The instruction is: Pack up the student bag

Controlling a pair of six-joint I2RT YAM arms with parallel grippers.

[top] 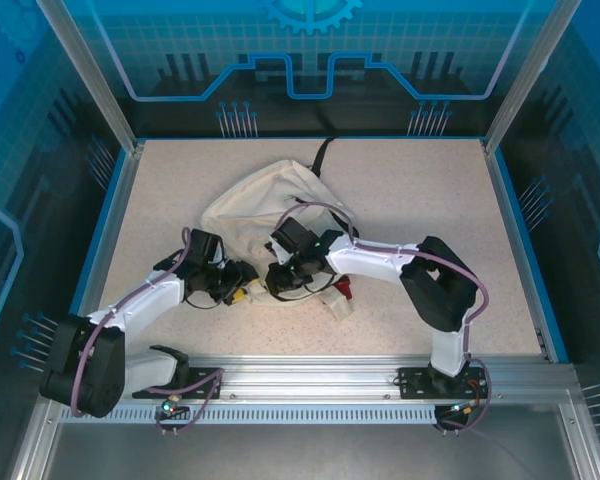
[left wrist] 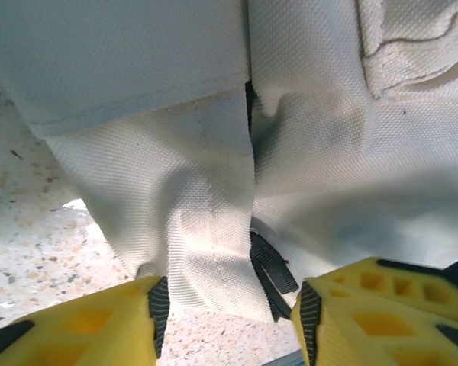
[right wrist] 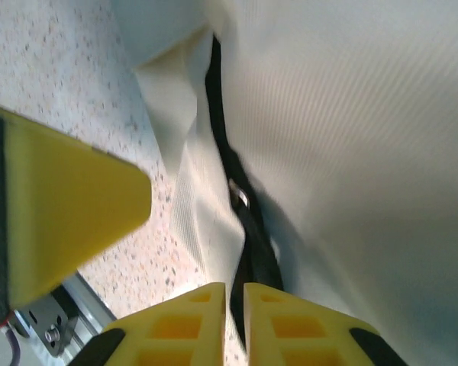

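Pincers: the left pincer (left wrist: 229, 324) has its yellow fingers apart, with a hanging fold of cream cloth in the gap that neither pad presses. The right pincer (right wrist: 235, 309) has its fingers almost together, with a thin slit between them.
Grip in doubt: a black strap (right wrist: 248, 252) runs down behind the right pincer's tips, so I cannot tell whether that slit pinches anything.
Beside the left fingers: a dark strap end (left wrist: 271, 271) shows at the cloth's lower edge, partly tucked under the fold.
Blurred: a yellow wedge (right wrist: 61, 221) with a black edge sits close to the lens in the right wrist view. It looks like a finger, but whose is unclear.
Bag: the student bag (top: 270, 200) lies slumped in the middle of the desk (top: 430, 200), just beyond both pincers, and its near edge reaches them.
Contents: the bag's mouth cannot be made out, the arms cover its near edge, and whatever is inside is hidden.
Half hidden: a white and red thing (top: 340, 298) lies on the desk just beside the bag's near edge, partly under the right arm. Its kind is unclear.
Cut off: both wrist views crop the bag.
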